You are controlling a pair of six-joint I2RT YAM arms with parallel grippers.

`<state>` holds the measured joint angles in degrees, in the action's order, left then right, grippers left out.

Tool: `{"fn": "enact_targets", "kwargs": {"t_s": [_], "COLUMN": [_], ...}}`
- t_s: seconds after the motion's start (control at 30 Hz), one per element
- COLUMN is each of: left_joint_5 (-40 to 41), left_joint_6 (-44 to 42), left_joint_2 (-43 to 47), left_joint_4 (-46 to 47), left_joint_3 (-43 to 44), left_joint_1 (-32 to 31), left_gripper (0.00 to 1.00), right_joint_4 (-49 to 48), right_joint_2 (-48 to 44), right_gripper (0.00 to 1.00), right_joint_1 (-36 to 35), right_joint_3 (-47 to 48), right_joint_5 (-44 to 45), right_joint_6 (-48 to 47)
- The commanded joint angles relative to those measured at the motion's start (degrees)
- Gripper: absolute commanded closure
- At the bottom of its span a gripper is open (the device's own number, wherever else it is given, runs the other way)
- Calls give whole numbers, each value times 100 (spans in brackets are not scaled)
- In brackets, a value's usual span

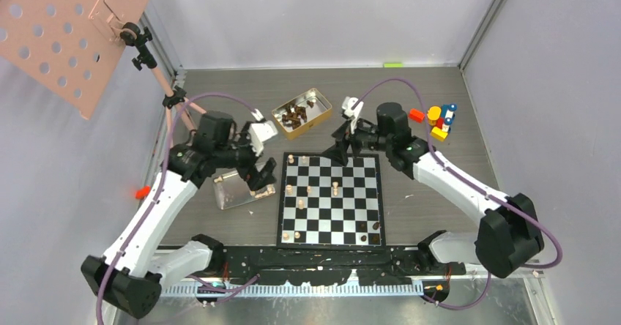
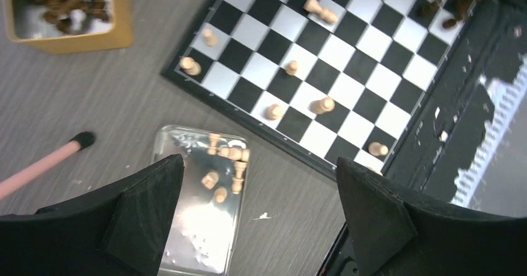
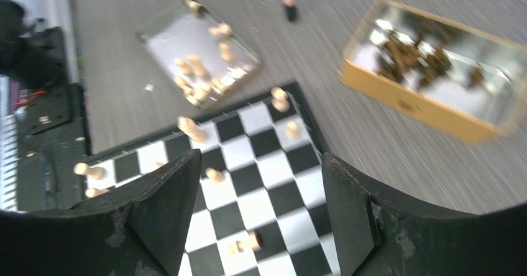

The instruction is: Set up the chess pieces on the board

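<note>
Right gripper [image 3: 260, 159] (jaws apart) over board [image 3: 273, 192]

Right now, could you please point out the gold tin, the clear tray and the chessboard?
gold tin [image 2: 68, 42], left wrist view, on its near gold wall.
clear tray [image 2: 202, 226], left wrist view, on its bare shiny floor.
chessboard [image 1: 333, 219], top view, on an empty square.

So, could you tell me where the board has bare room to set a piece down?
The board's right side is bare between the right gripper and the dark pieces at its near-right corner. The left half is crowded with pale pieces.
</note>
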<state>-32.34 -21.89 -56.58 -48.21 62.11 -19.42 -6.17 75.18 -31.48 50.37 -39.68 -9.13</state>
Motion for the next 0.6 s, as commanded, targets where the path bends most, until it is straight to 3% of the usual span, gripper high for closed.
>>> {"fn": "enact_targets", "kwargs": {"t_s": [0.0, 0.17, 0.33, 0.57], "left_joint_5": [805, 1428, 1907, 2326], "left_joint_6": [-327, -479, -506, -500], "left_joint_2": [-428, -1101, -1933, -2700], "left_joint_4": [-448, -262, -68, 345], "left_joint_3": [248, 211, 308, 500], "left_joint_1": [-1001, -2093, -2843, -3140], "left_gripper": [5, 6, 13, 19], "right_joint_4": [1716, 2513, 2859, 2579], "right_joint_2": [-580, -1082, -1509, -1557], "right_gripper": [22, 21, 21, 22], "right_joint_1": [417, 777, 1222, 1910], "right_joint_3": [423, 661, 501, 139], "right_joint_5": [1211, 1693, 1528, 1075], "right_joint_6": [-164, 169, 182, 290]}}
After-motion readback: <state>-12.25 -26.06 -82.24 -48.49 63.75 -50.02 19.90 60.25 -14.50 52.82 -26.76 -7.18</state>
